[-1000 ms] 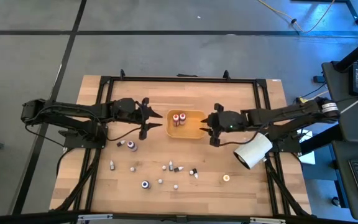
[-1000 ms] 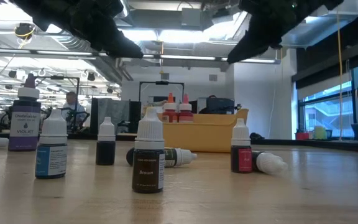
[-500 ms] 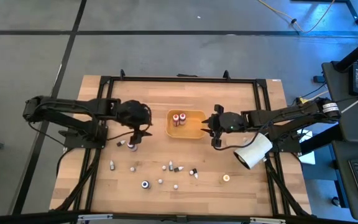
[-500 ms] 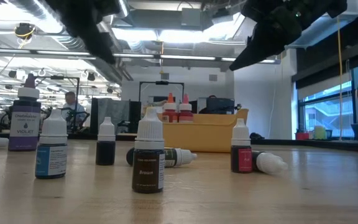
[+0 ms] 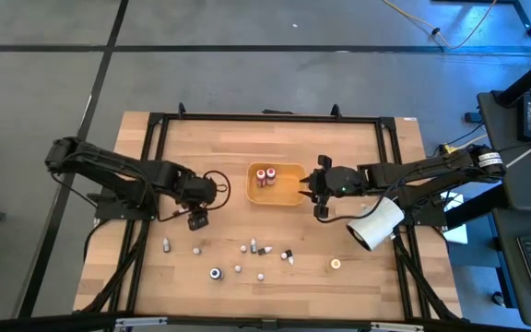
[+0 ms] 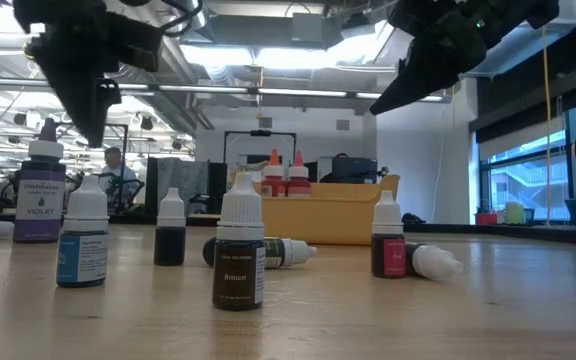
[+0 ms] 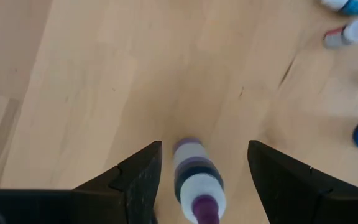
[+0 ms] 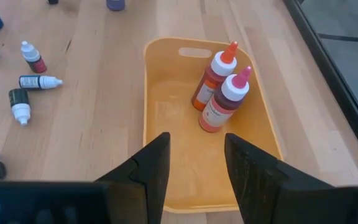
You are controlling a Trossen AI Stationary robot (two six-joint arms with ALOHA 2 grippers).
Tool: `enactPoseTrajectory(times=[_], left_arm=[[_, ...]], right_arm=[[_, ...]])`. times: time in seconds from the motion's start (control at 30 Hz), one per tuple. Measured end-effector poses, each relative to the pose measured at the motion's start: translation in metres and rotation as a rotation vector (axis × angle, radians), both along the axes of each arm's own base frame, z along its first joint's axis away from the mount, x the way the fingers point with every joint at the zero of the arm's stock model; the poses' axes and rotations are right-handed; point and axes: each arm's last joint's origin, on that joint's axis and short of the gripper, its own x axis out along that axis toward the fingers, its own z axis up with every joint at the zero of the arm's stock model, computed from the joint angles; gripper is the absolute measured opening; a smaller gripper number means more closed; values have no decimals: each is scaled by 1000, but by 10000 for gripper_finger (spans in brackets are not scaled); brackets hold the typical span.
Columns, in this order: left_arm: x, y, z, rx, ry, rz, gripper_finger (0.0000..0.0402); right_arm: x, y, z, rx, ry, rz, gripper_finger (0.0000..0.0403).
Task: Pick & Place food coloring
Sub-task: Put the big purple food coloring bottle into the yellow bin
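Several tiny food coloring bottles [image 5: 247, 254] stand or lie on the near half of the wooden table. Two red-capped ones [image 8: 219, 93] stand upright in the orange tray [image 5: 289, 195]. My left gripper [image 7: 204, 149] is open and points down over the upright violet bottle [image 7: 194, 180]. Its fingers stand on either side of the bottle without touching it. In the low view this gripper [image 6: 78, 95] hangs just above the violet bottle [image 6: 40, 195]. My right gripper [image 8: 196, 138] is open and hovers over the tray's right end [image 5: 316, 189].
A big white cylinder [image 5: 374, 224] lies to the right of the tray, by the right arm. In the low view a blue bottle [image 6: 81, 245], a brown one [image 6: 239, 255] and a red one [image 6: 388, 245] stand near the front. Black frame rails [image 5: 265, 117] border the table.
My left gripper has moved from beside the tray's left end toward the table's left and near edge. It has tipped from level to pointing down and has come down over the violet bottle. The bottles have stayed in place.
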Motion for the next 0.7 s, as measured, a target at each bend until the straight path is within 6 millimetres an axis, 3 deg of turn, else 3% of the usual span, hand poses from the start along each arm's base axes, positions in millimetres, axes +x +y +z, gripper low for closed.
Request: enactPoseTrajectory(times=[0.47, 0.7], left_arm=[[-6, -11, -19, 46, 240, 37, 231], [-6, -11, -19, 46, 237, 43, 231]], right_arm=[[0, 0, 0, 1, -1, -1, 155], [0, 0, 0, 2, -1, -1, 155]])
